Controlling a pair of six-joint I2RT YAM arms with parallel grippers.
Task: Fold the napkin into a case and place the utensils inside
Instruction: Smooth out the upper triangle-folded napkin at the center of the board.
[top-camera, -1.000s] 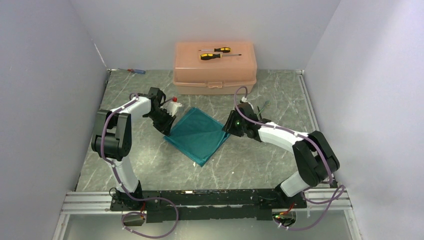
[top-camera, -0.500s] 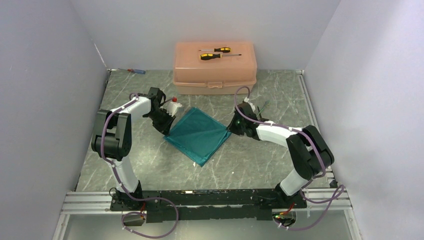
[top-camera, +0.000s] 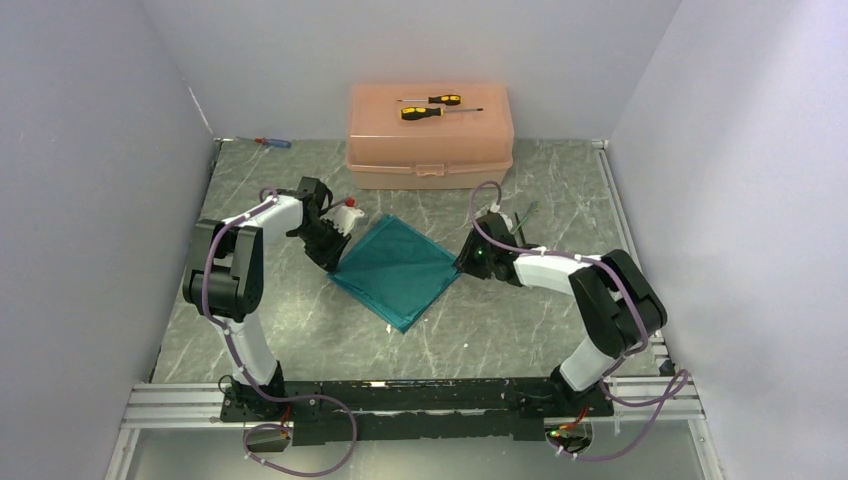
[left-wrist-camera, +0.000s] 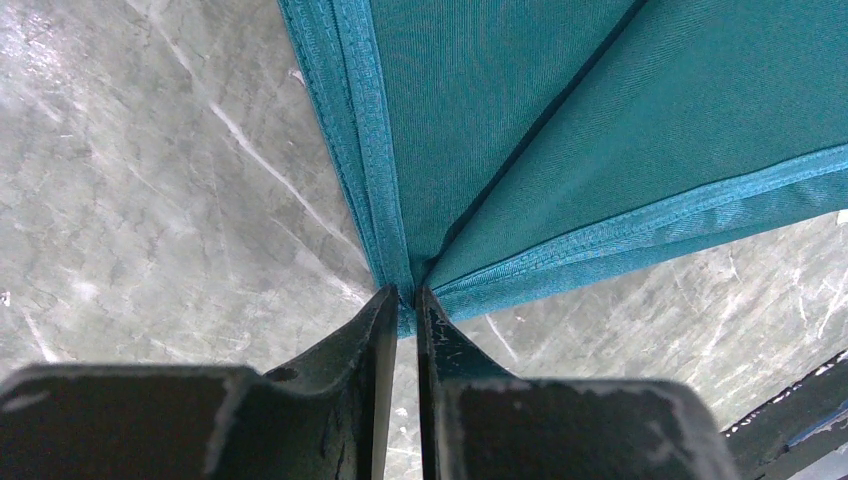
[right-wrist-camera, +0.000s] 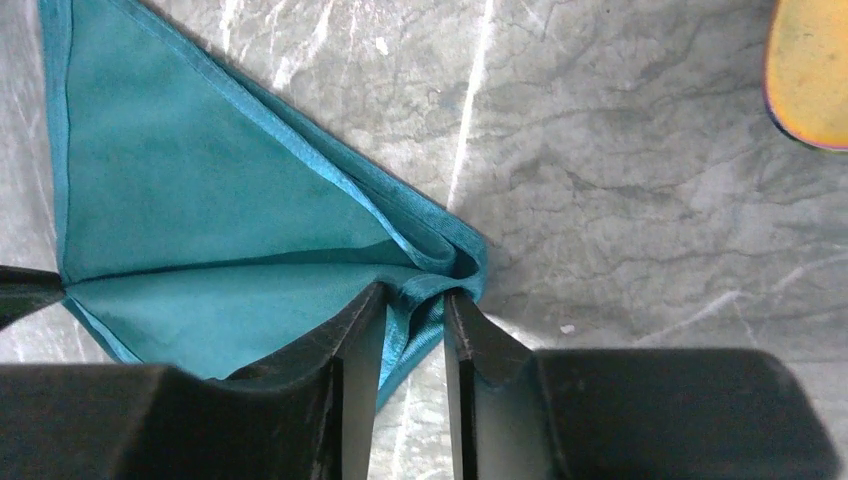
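Observation:
The teal napkin (top-camera: 395, 268) lies on the table folded into a diamond, with a crease running from its left corner to its right one. My left gripper (top-camera: 335, 265) is at the left corner. In the left wrist view the gripper (left-wrist-camera: 402, 295) is shut on the hemmed tip of the napkin (left-wrist-camera: 560, 120). My right gripper (top-camera: 460, 262) is at the right corner. In the right wrist view the gripper (right-wrist-camera: 415, 295) stands open, with a loose bunch of napkin (right-wrist-camera: 200, 240) between its parted fingers. A thin dark utensil with greenish tips (top-camera: 524, 211) lies behind my right wrist.
A peach plastic box (top-camera: 430, 125) stands at the back, with two yellow-and-black screwdrivers (top-camera: 432, 107) on its lid. A small red-and-blue screwdriver (top-camera: 272, 142) lies at the back left. A white-and-red object (top-camera: 348, 212) sits beside my left wrist.
My right arm's elbow has drawn in toward the table's middle while its gripper stayed at the napkin's right corner. The left arm and the napkin have held still.

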